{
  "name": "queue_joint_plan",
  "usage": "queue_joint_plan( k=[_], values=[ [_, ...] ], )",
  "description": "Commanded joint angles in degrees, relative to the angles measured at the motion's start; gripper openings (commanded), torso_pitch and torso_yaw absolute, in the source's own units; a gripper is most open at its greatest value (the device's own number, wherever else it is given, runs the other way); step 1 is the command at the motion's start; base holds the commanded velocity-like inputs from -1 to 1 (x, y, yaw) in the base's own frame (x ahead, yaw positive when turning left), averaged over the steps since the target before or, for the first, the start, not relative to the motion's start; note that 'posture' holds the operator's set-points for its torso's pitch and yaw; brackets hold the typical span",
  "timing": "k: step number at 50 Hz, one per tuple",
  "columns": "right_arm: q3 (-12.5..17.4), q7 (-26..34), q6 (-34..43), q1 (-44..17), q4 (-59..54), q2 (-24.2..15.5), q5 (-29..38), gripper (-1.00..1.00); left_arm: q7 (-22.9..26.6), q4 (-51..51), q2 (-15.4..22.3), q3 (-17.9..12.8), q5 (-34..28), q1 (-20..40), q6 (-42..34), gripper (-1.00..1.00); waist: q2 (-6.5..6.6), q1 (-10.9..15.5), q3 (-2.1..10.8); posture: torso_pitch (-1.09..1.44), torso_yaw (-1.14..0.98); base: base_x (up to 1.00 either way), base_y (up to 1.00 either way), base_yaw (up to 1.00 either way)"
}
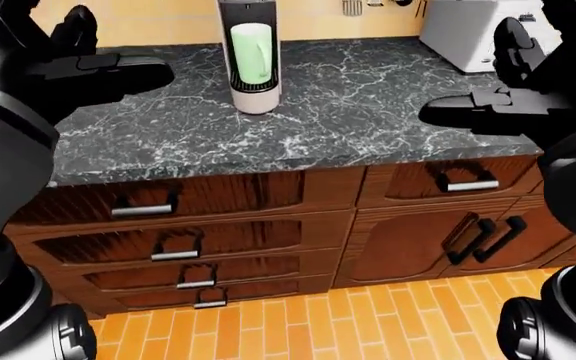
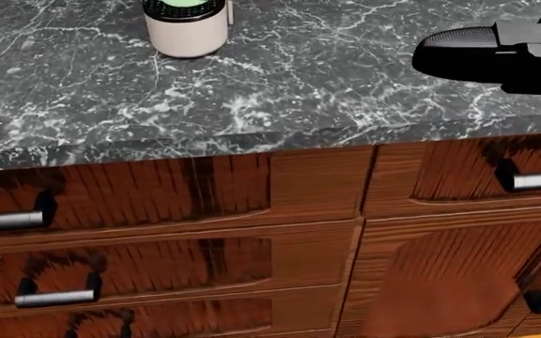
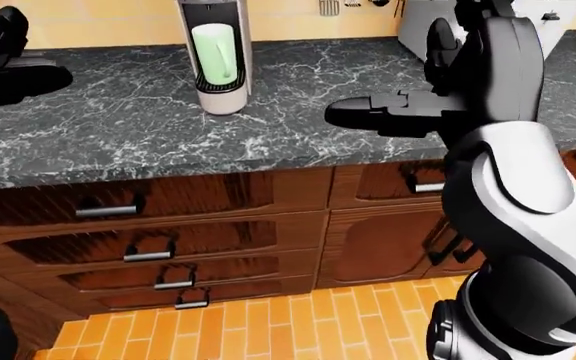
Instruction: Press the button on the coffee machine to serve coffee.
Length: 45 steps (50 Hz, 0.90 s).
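Left-eye view: coffee machine [image 1: 251, 56] with green cup [image 1: 251, 43] on marble tabletop [image 1: 368, 112]; left hand [image 1: 103, 71] and right hand [image 1: 483, 109] open, hovering apart.

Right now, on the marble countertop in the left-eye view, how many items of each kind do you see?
Coffee machine: 1
Green cup standing in the machine: 1
White appliance at top right, cut off by the hand: 1
Total: 3

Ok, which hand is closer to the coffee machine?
Left. The left hand hovers just left of the coffee machine; the right hand is farther off to its right.
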State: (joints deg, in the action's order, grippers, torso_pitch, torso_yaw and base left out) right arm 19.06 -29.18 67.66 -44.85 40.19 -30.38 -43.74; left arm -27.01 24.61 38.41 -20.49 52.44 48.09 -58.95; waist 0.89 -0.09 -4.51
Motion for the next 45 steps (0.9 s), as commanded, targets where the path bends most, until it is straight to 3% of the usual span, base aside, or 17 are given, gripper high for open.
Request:
queue_joint_plan(
  k=[1,2,4,7,10,11,13,14,20,22,23,26,31,32,34,41,45],
  values=[
    [1.08,-0.13,-1.25,-1.82,0.65,-1.11,0.45,1.0,0.3,0.7,0.77,-0.42,-0.34,1.59,1.31,1.0,0.64,-0.31,2.09,0.0,0.0,0.0,0.0,0.0],
    [1.1,-0.22,-1.09,-1.93,0.64,-1.11,0.42,1.0,0.31,0.71,0.73,-0.38,-0.39,1.59,1.32,1.0,1.49,0.37,3.26,0.0,0.0,0.0,0.0,0.34],
    [1.15,-0.28,-0.87,-1.93,0.7,-1.09,0.36,1.0,-0.03,0.84,0.8,-0.59,0.0,1.92,0.83,1.0,2.2,1.4,3.26,0.0,0.0,0.0,0.0,1.0],
    [1.28,-0.35,-1.06,-2.02,0.68,-1.01,0.32,1.0,-0.14,0.88,0.79,-0.57,0.07,1.91,0.79,1.0,0.76,1.38,3.48,0.0,0.0,0.0,0.0,0.86],
    [1.49,-0.65,-1.34,-2.09,0.44,-1.2,0.36,1.0,-0.23,0.83,0.98,-0.69,0.29,2.0,0.73,1.0,-0.59,1.72,0.33,0.0,0.0,0.0,0.0,0.0],
    [1.24,-0.78,-1.39,-2.06,0.25,-1.34,0.66,1.0,-0.37,0.89,0.98,-0.64,0.39,2.03,0.66,1.0,-1.36,1.79,0.1,0.0,0.0,0.0,0.0,0.0],
    [1.19,-1.21,-1.08,-2.22,0.25,-1.28,0.83,1.0,0.14,0.6,0.99,-0.45,-0.06,1.71,1.25,1.0,-4.45,2.14,1.3,0.0,0.0,0.0,0.0,0.0],
    [1.3,-1.18,-1.19,-2.2,0.21,-1.24,0.85,1.0,0.22,0.61,0.94,-0.45,-0.16,1.59,1.34,1.0,-2.75,1.77,0.96,0.0,0.0,0.0,0.0,0.0],
    [1.38,-1.22,-0.92,-2.12,0.51,-1.3,0.27,1.0,0.13,0.64,0.88,-0.45,-0.11,1.77,1.12,1.0,0.92,0.17,2.1,0.0,0.0,0.0,0.0,0.0],
    [1.31,-1.07,-1.22,-2.06,0.54,-1.38,0.37,1.0,0.27,0.66,0.78,-0.39,-0.3,1.58,1.25,1.0,0.19,0.15,1.55,0.0,0.0,0.01,0.0,0.0],
    [1.36,-1.0,-1.36,-2.02,0.45,-1.38,0.42,1.0,-0.08,0.84,0.82,-0.55,0.08,1.91,0.75,1.0,0.33,0.11,3.04,0.0,0.0,0.09,0.0,0.0],
    [1.59,-1.26,-0.97,-2.25,0.65,-1.4,-0.05,1.0,-0.09,0.85,0.81,-0.47,0.06,1.9,0.76,1.0,-0.46,-0.04,2.19,0.0,0.0,0.12,0.0,0.0],
    [1.59,-1.35,-1.03,-2.14,0.59,-1.46,-0.28,1.0,-0.18,0.85,0.72,-0.41,0.05,2.0,0.66,1.0,-3.58,0.31,2.28,0.0,0.0,0.15,0.0,0.0],
    [1.56,-1.31,-1.15,-2.1,0.5,-1.52,-0.25,1.0,0.06,0.7,0.74,-0.43,-0.09,1.84,0.9,1.0,-2.41,0.4,2.59,0.0,0.0,0.15,0.0,0.0],
    [1.52,-1.37,-1.15,-2.11,0.46,-1.52,-0.28,1.0,0.36,0.47,0.72,-0.3,-0.42,1.72,1.22,1.0,-3.61,0.65,2.6,0.0,0.0,0.15,0.0,0.0],
    [1.58,-1.86,-0.81,-2.43,0.51,-1.71,-0.93,1.0,0.32,0.56,0.6,-0.44,-0.47,1.85,0.95,1.0,-1.5,0.62,2.01,0.0,0.0,0.15,0.0,0.0],
    [1.58,-2.06,-0.71,-2.45,0.48,-1.76,-1.12,1.0,0.38,0.51,0.57,-0.34,-0.61,1.76,1.1,1.0,2.19,-0.19,2.52,0.0,0.0,0.15,0.01,0.0]
  ],
)
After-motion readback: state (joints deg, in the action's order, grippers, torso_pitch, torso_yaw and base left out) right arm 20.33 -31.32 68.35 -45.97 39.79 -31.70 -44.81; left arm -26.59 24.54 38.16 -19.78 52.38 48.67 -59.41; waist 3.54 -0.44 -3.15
